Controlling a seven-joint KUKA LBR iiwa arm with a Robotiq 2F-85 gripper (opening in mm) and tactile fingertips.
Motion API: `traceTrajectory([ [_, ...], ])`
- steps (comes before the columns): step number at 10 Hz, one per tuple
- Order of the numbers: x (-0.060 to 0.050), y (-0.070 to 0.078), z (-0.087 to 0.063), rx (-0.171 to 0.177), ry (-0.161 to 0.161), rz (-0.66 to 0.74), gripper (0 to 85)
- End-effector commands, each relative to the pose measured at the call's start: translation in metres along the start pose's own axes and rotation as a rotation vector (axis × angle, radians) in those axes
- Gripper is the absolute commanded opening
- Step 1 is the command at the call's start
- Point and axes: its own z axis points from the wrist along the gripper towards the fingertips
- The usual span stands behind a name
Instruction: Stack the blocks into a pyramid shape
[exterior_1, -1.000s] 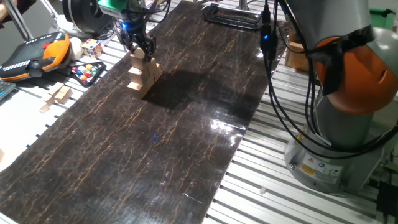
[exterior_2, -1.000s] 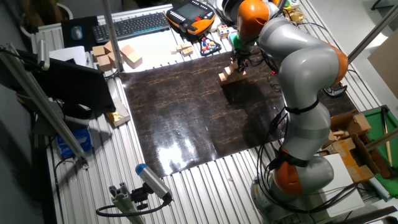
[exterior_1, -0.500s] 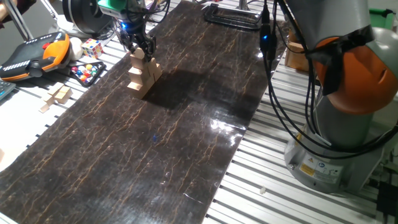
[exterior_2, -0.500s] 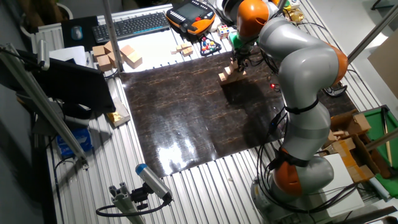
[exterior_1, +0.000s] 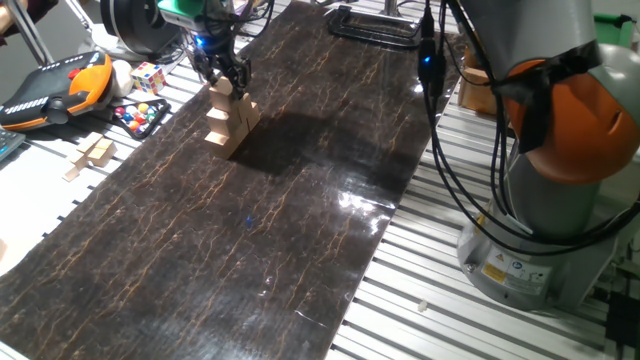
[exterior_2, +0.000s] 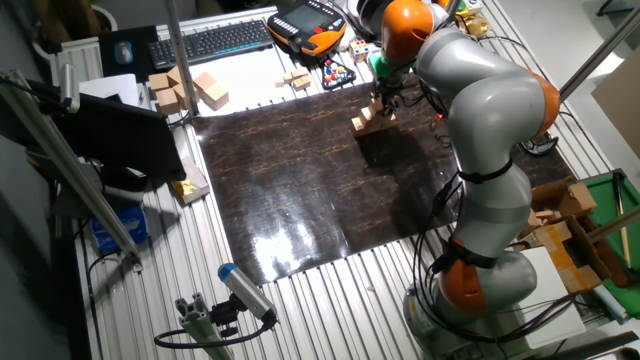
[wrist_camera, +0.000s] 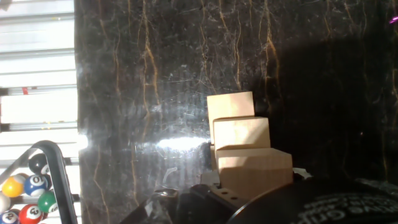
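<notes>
Left to right in one fixed view: orange controller (exterior_1: 62, 85) and tray of coloured balls (exterior_1: 139, 116) sit off the dark mat (exterior_1: 300, 190), w/ spare wood pieces (exterior_1: 95, 152) near its left edge, well apart from the work. Then the blocks (exterior_1: 228, 118): stepped pile on the mat's far left part, three levels visible, so pyramid looks nearly built. Gripper (exterior_1: 222, 72) sits right over the top block (exterior_1: 221, 92), fingers straddling it, prob. to seat it centred. Can't tell if jaws pinch or have let go. Hand view shows the pile (wrist_camera: 242, 137) stepping down, edges roughly aligned.
</notes>
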Motion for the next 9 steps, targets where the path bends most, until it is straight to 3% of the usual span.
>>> traceTrajectory([
  [1,-0.0001,0.0000,-0.0001,0.000,0.000,0.000,55.3],
  [6,-0.0003,-0.0001,0.0000,-0.009,-0.001,0.004,59.3],
  [9,-0.0005,-0.0008,-0.0009,-0.019,0.002,0.023,78.3],
])
